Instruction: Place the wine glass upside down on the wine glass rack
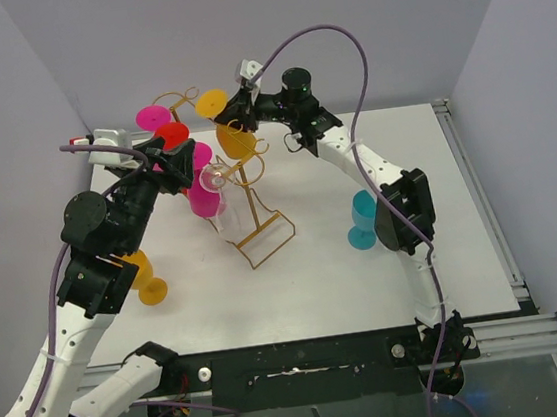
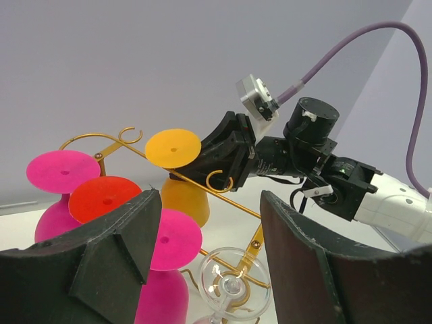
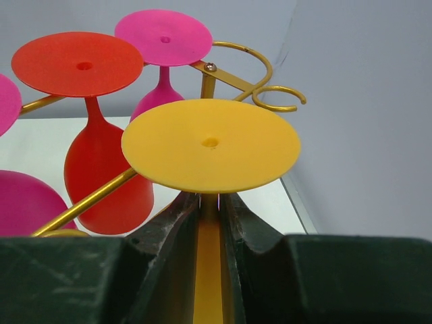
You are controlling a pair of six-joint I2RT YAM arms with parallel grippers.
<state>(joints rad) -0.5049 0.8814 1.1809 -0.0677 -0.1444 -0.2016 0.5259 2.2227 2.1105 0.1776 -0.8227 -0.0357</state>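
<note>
While overhead view looks down, rack (image 1: 253, 206) stands mid-table. Right gripper (image 1: 234, 113) at rack's far top arm, clamped on stem of yellow glass (image 1: 212, 103); glass upside down, foot up. Left gripper (image 1: 187, 165) at rack's left side. Blue glass (image 1: 363, 221) upright, well right of rack.

Left wrist: fingers (image 2: 115, 250) spread wide, grasping nothing; clear glass (image 2: 229, 287) hangs from rack below gap.

Right wrist: yellow stem pinched tight beside rack arm, whether seated unclear; red glass (image 3: 101, 155) and pink glass (image 3: 162, 40) hang inverted on rack beyond.
</note>
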